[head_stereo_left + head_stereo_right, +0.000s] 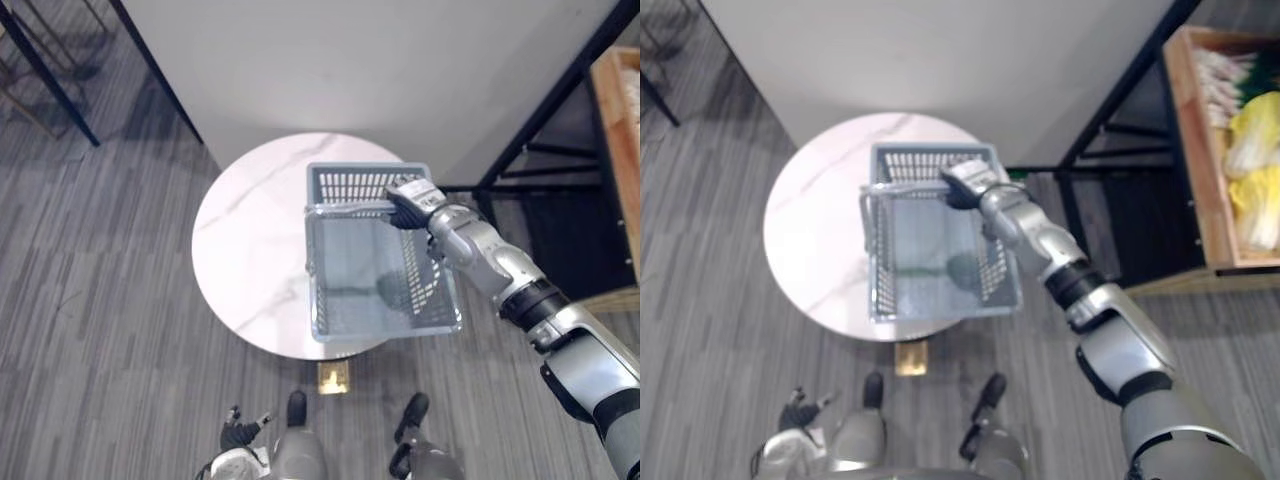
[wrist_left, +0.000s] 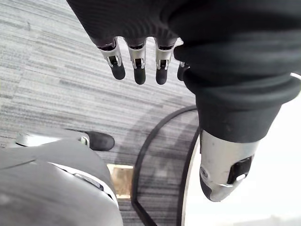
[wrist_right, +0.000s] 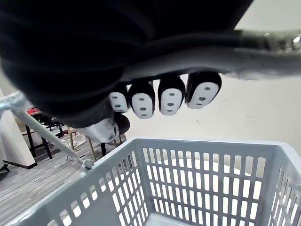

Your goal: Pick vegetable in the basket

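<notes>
A grey plastic basket with slotted walls is over the right part of a round white marble table, its front right corner past the table's edge. It looks empty inside. My right hand reaches in from the right and is shut on the basket's metal handle; its fingers curl round the bar. Vegetables, yellow-green and white, lie in a wooden crate at the far right. My left hand hangs low by my side, its fingers straight, holding nothing.
A black metal shelf frame stands right of the table and carries the crate. A white wall panel rises behind the table. Thin chair legs show at the far left. The floor is grey striped carpet.
</notes>
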